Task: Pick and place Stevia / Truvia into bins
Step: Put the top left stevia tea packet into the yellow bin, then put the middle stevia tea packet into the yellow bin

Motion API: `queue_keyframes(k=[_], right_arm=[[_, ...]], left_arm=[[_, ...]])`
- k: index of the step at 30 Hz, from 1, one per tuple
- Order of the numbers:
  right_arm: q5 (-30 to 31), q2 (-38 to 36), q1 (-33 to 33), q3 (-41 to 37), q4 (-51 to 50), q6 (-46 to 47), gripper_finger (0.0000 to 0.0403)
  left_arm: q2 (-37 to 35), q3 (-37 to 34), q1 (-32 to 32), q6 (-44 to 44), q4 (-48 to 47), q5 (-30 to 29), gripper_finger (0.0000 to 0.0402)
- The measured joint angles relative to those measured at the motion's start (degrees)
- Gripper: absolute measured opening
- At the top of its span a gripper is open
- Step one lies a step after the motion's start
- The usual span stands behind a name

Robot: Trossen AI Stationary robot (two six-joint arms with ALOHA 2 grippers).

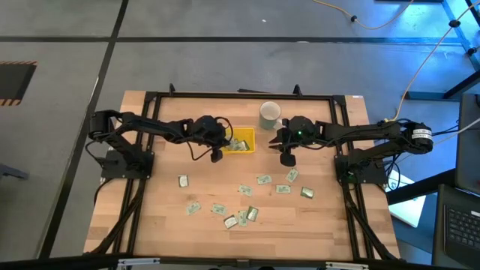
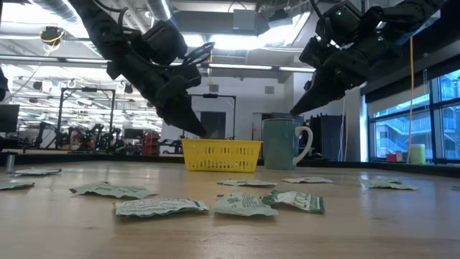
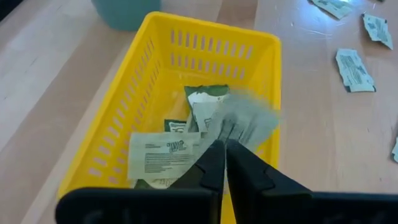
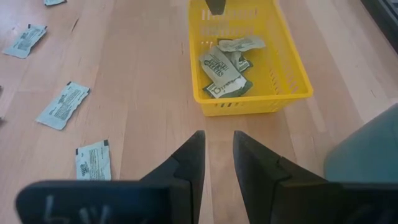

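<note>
Yellow tray (image 4: 292, 84) holds several sachets (image 4: 219, 68)

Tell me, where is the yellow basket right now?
In the high view the yellow basket sits near the table's far middle, just left of the teal mug, with the left gripper at its left edge.
</note>
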Motion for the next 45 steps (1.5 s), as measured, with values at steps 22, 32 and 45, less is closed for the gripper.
queue_keyframes(k=[22, 32, 45], right_arm=[[-7.8, 0.0, 1.5, 0.0, -0.4, -1.9, 0.0087], [-7.7, 1.3, 11.1, 0.0, -0.2, -6.9, 0.0087], [-1.5, 13.9, 15.7, 0.0, 4.7, -7.2, 0.0087]], left_arm=[[-11.1, 0.0, -0.1, -0.5, -7.9, 0.0, 0.0049], [-11.0, 0.0, -0.1, -0.4, -7.9, -0.9, 0.0054], [-11.0, 0.0, -0.2, -0.5, -7.7, -1.1, 0.0050]])
